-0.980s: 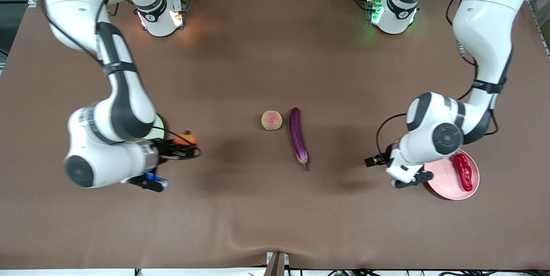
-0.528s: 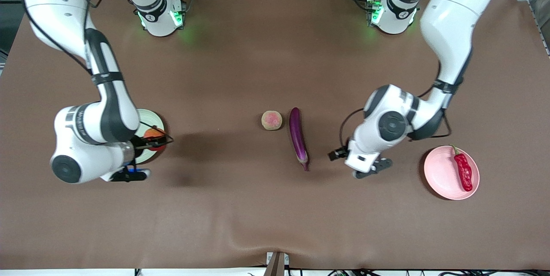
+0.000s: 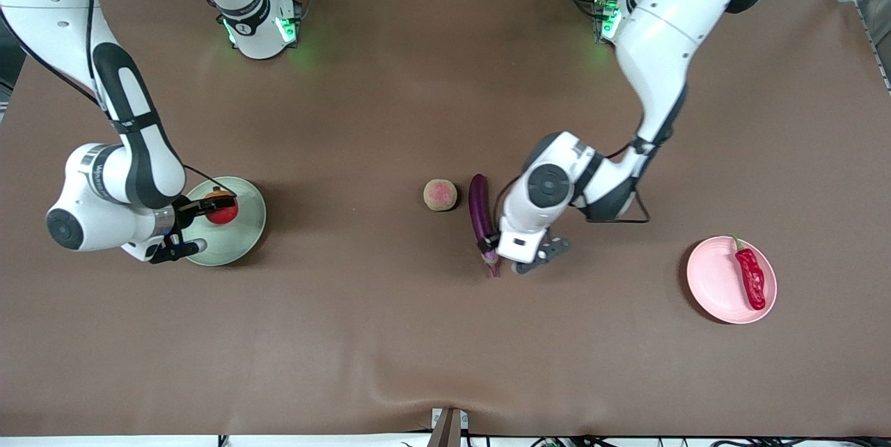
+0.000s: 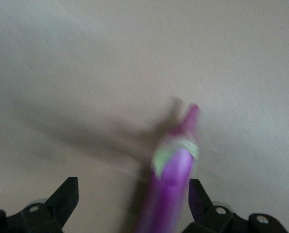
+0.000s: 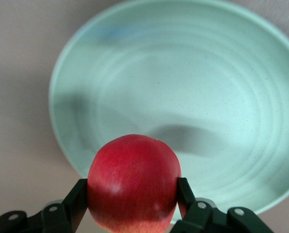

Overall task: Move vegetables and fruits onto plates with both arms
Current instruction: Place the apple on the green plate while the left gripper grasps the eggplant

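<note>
Within the last second both arms have swung to new posts. The right hand (image 3: 209, 209) carried the red apple (image 3: 221, 211) in from the bare worktop (image 3: 390, 335) and now holds it over the pale green plate (image 3: 243, 241) near the right arm's end; in the right wrist view the fingers (image 5: 76, 201) are clamped on the apple's (image 5: 133, 182) sides with the plate's (image 5: 222, 97) bowl beneath and a shadow under the fruit, so it looks not yet set down. All that seems left there is lowering and letting go.

The left hand (image 3: 495, 241) has come away from the pale pink plate (image 3: 717, 280), near the left arm's end, where the red chili pepper (image 3: 750, 278) already lies, and has crossed to the middle of the worktop, over the stem end of the purple eggplant (image 3: 479, 210). Its fingers (image 4: 66, 196) are spread as wide as they go and grip nothing; in the left wrist view the eggplant (image 4: 171, 194) sits between them but close against one, so the hand probably needs centring before it closes.

The tan-green fruit with the pink blush (image 3: 440, 195) lies untouched just beside the eggplant, toward the right arm's end
</note>
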Robot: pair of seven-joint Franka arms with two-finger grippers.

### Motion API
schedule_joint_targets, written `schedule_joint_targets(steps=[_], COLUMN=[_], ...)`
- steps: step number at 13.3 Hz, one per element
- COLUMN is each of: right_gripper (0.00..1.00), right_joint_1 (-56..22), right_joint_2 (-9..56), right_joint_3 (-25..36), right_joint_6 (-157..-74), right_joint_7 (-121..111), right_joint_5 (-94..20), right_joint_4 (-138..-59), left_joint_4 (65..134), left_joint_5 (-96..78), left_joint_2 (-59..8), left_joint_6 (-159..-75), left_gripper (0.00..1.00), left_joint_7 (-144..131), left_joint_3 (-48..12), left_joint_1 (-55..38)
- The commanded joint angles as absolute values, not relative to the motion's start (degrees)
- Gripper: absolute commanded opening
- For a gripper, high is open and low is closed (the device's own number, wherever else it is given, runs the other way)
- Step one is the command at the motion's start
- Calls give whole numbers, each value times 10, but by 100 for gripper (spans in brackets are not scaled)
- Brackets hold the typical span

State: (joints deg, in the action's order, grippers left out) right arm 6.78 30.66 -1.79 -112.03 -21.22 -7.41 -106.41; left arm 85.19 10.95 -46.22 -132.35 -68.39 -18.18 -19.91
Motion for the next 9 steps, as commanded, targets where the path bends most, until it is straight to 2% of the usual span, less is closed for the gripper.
schedule_joint_targets(steps=[1, 2, 3, 4, 5, 6, 7, 8, 9], right_gripper=[52, 100, 100, 100, 100, 100, 100, 100, 100], right_joint_1=[78, 78, 78, 76, 74, 67, 54, 35, 10], right_joint_2=[279, 279, 279, 277, 278, 278, 278, 280, 282], right_joint_3=[-32, -33, -35, -37, -37, -38, -37, -37, -37], right_joint_6=[-1153, -1147, -1135, -1111, -1080, -1046, -1015, -983, -957], right_joint_7=[-224, -222, -221, -218, -216, -215, -197, -137, -66], right_joint_5=[-70, -76, -78, -84, -101, -125, -136, -139, -140], right_joint_4=[-1116, -1115, -1110, -1091, -1065, -1033, -1001, -965, -929], left_joint_4=[821, 821, 821, 822, 823, 823, 823, 823, 823], left_joint_5=[117, 117, 118, 119, 119, 119, 119, 120, 120], left_joint_2=[-483, -487, -491, -491, -492, -492, -493, -495, -494], left_joint_6=[-1319, -1319, -1319, -1319, -1319, -1319, -1319, -1319, -1319], left_gripper=[100, 100, 99, 89, 73, 50, 21, 0, 0], left_joint_7=[-705, -702, -699, -697, -696, -694, -693, -693, -690], left_joint_3=[-169, -169, -169, -169, -169, -169, -169, -169, -169], left_joint_1=[-225, -230, -236, -244, -244, -243, -243, -243, -239])
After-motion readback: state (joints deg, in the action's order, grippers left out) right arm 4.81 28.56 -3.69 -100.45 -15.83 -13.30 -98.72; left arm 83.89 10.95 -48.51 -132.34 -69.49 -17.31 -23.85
